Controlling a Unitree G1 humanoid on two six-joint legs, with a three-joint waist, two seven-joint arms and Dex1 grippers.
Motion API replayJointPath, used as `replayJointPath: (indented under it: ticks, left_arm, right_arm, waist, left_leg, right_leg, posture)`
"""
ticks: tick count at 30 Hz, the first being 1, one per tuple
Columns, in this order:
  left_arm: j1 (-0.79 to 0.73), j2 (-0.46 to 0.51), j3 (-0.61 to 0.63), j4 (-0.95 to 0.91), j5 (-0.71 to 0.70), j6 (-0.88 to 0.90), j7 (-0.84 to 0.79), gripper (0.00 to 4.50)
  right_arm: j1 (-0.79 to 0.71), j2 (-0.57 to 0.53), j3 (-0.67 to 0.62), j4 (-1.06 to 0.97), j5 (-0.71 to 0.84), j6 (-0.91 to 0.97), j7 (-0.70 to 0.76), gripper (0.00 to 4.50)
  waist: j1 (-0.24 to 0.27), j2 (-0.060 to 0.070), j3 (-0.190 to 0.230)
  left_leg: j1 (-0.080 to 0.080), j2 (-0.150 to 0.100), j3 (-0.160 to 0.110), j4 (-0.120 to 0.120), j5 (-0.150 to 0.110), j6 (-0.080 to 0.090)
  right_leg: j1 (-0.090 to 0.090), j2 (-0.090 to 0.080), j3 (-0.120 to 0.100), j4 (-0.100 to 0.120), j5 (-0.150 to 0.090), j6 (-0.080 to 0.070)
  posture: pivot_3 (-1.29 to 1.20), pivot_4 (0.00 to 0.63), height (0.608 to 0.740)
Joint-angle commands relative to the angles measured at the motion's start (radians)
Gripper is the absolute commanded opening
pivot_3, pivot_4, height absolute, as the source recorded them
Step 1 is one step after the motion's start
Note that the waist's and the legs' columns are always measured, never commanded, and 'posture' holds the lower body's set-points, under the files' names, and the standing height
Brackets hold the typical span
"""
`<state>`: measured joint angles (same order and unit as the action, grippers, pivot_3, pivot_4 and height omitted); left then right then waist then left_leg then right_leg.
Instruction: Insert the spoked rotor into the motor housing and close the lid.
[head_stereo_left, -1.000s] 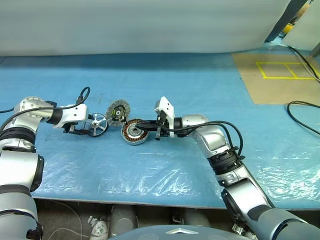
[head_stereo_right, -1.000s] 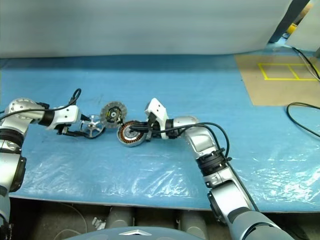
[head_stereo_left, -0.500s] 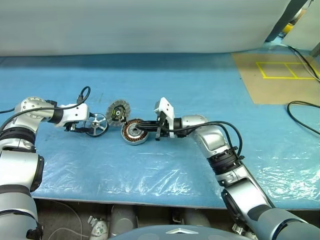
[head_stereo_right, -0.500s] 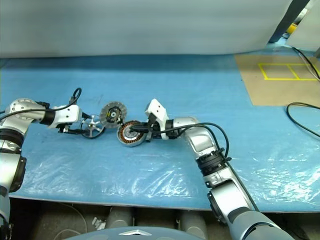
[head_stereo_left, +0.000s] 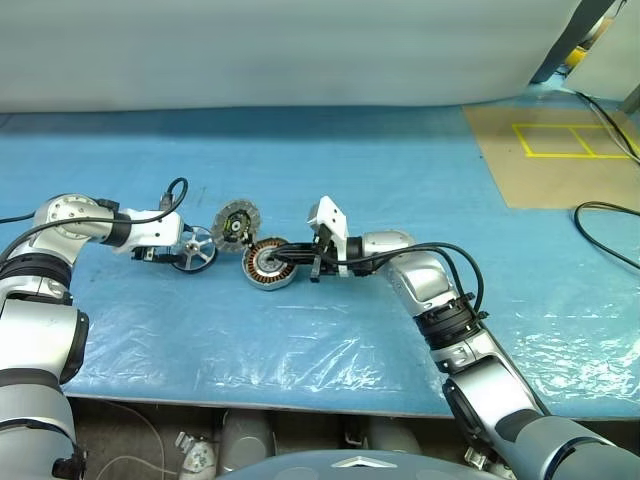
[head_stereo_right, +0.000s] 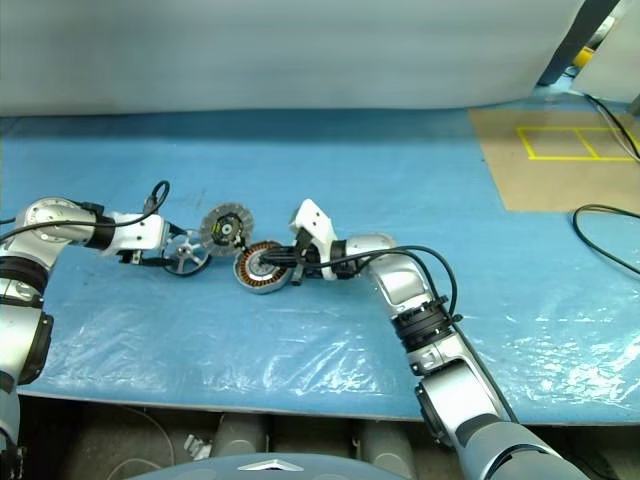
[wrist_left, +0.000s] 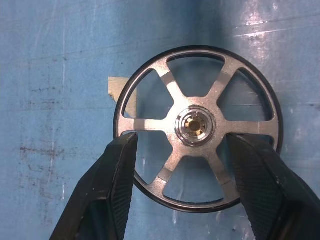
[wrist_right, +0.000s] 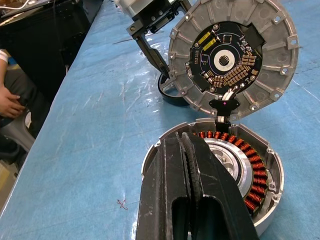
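Left fingers (wrist_left: 116, 185) straddle the six-spoked rotor (wrist_left: 198, 128) ungripped; right fingers (wrist_right: 185, 195) closed over copper-wound motor housing (wrist_right: 250, 175).

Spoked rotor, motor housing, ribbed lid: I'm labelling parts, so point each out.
spoked rotor (wrist_left: 196, 125), left wrist view, silvery hub.
motor housing (wrist_right: 257, 183), right wrist view, copper windings.
ribbed lid (wrist_right: 227, 61), right wrist view, dark circuit board.

One spoked rotor (wrist_left: 197, 127) lies on the blue table cover (head_stereo_left: 330, 330). One motor housing (head_stereo_left: 266, 265) sits there too, with one ring of copper windings (wrist_right: 255, 172) inside it. One ribbed silver lid (wrist_right: 232, 55) stands open behind the housing, carrying one circuit board (wrist_right: 225, 62). Two grippers are in view, the left gripper (wrist_left: 182, 190) and the right gripper (wrist_right: 184, 195). One person's hand (wrist_right: 9, 102) shows at the table's edge.
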<state>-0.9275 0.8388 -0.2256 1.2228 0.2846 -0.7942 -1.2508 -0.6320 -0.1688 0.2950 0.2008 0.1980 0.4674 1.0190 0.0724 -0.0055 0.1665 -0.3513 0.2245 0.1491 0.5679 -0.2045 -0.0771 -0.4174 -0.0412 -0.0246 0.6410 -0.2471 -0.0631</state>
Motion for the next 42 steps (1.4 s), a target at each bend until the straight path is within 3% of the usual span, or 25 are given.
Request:
replayJointPath:
  ticks: [1, 10, 26, 42]
  left_arm:
    - [-0.019, 0.020, 0.025, 0.000, -0.033, -0.001, -0.024, 2.92]
    - [-0.017, 0.038, 0.002, -0.010, 0.004, -0.023, 0.032, 2.92]
    - [-0.021, 0.020, 0.016, -0.017, -0.041, -0.073, -0.023, 2.92]
    - [-0.069, -0.016, -0.017, 0.024, 0.000, 0.000, -0.057, 2.92]
  right_arm:
    - [-0.022, 0.004, 0.001, -0.008, 0.010, -0.018, 0.000, 0.00]
    - [-0.025, 0.003, 0.004, -0.001, 0.006, -0.025, 0.002, 0.00]
    - [-0.033, 0.002, 0.011, 0.024, 0.002, -0.041, 0.008, 0.00]
    - [-0.032, 0.005, 0.009, 0.017, 0.003, -0.038, -0.005, 0.00]
  waist:
    - [0.000, 0.000, 0.000]
    - [0.000, 0.000, 0.000]
    - [0.000, 0.000, 0.000]
    - [0.000, 0.000, 0.000]
  left_leg:
    - [0.000, 0.000, 0.000, 0.000, 0.000, 0.000]
    - [0.000, 0.000, 0.000, 0.000, 0.000, 0.000]
    - [0.000, 0.000, 0.000, 0.000, 0.000, 0.000]
    - [0.000, 0.000, 0.000, 0.000, 0.000, 0.000]
  right_leg:
    - [0.000, 0.000, 0.000, 0.000, 0.000, 0.000]
    - [0.000, 0.000, 0.000, 0.000, 0.000, 0.000]
    - [0.000, 0.000, 0.000, 0.000, 0.000, 0.000]
    - [0.000, 0.000, 0.000, 0.000, 0.000, 0.000]
  posture:
    - [0.00, 0.150, 0.740]
    - [0.00, 0.150, 0.740]
    - [0.00, 0.150, 0.740]
    - [0.00, 0.150, 0.740]
